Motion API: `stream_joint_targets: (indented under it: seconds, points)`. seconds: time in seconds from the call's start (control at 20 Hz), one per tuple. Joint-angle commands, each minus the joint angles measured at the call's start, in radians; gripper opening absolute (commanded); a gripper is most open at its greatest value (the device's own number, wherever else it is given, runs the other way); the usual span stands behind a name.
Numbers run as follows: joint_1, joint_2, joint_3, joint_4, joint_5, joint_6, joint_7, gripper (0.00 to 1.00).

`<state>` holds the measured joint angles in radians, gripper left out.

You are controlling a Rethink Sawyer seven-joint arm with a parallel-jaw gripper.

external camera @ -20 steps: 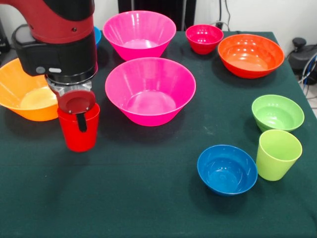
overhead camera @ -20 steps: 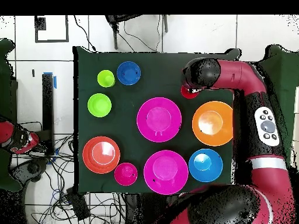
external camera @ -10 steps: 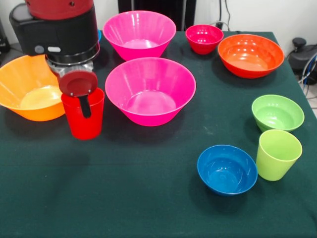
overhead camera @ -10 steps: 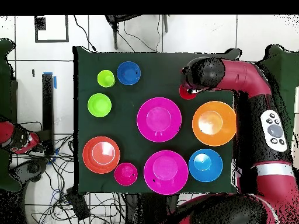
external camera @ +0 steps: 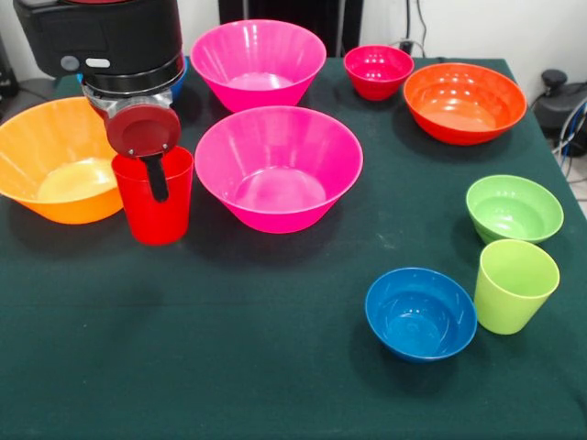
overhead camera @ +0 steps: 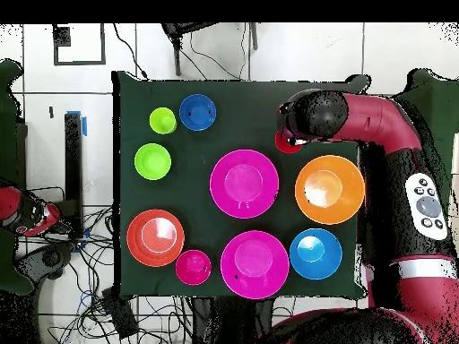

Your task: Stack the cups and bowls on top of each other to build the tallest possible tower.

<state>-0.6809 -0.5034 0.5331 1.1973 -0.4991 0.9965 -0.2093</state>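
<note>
My gripper (external camera: 152, 176) is shut on the rim of the red cup (external camera: 156, 218), one finger inside it, at the table's left between the yellow-orange bowl (external camera: 50, 160) and the near pink bowl (external camera: 278, 168). In the overhead view the cup (overhead camera: 287, 142) shows just under the arm's head. The lime-green cup (external camera: 515, 285) stands at the front right, with the small green bowl (external camera: 514, 207) behind it and the small blue bowl (external camera: 420, 312) beside it. The red-orange bowl (external camera: 464, 101), small red bowl (external camera: 378, 71) and far pink bowl (external camera: 258, 62) stand at the back. Every piece stands alone.
The mid-sized blue bowl (overhead camera: 315, 253) shows in the overhead view; in the front view the arm hides most of it. The green cloth (external camera: 257, 367) covers the table. Cables and gear lie off the table's right edge (external camera: 564, 110).
The gripper has moved up and slightly right in the front view, carrying the red cup with it. The other pieces have not moved.
</note>
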Motion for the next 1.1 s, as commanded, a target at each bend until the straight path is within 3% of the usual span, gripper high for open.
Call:
stream_joint_targets:
  seconds: [0.05,0.7,1.1]
  points:
    - [0.03,-0.011,-0.062,0.132,0.006,-0.08,0.302,0.0]
    - [0.034,-0.034,-0.061,0.215,0.072,-0.14,0.296,0.0]
    - [-0.015,-0.035,-0.005,0.289,0.115,-0.234,0.227,0.0]
